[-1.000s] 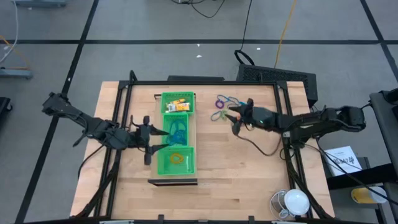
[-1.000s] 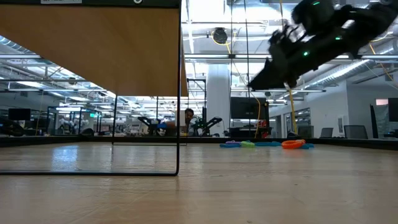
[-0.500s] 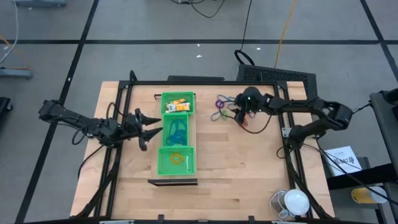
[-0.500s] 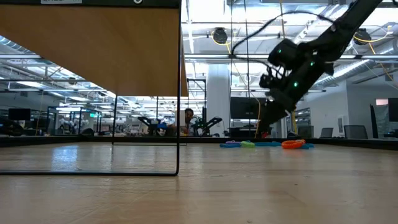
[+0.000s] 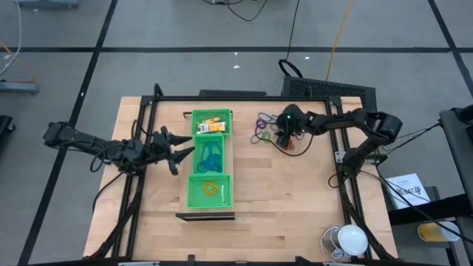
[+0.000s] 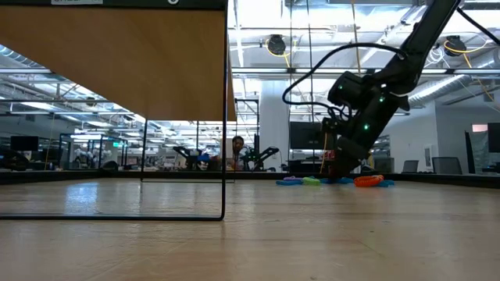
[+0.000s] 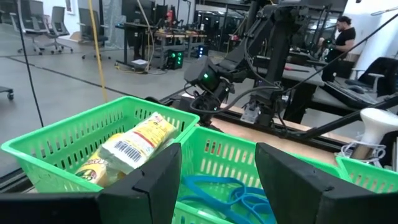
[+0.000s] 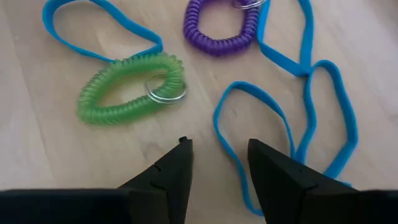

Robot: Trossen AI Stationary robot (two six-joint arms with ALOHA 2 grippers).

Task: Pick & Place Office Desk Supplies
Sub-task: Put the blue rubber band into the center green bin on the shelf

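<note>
Since the earlier frame, the right tool (image 5: 281,135) has swung in over the bench (image 5: 295,199) and dropped toward the loose loops; the left tool (image 5: 179,151) has drawn back a little from the green tray (image 5: 229,174). Now the right tool's fingers (image 8: 168,177) stand spread, holding nothing, poised just above a blue strap loop (image 8: 249,130) whose long axis runs along the line of the fingers. Beside it lies a green coil (image 8: 127,90), long axis crosswise, and beyond it a purple coil (image 8: 217,31). The left tool is spread and empty beside the tray's middle compartment.
</note>
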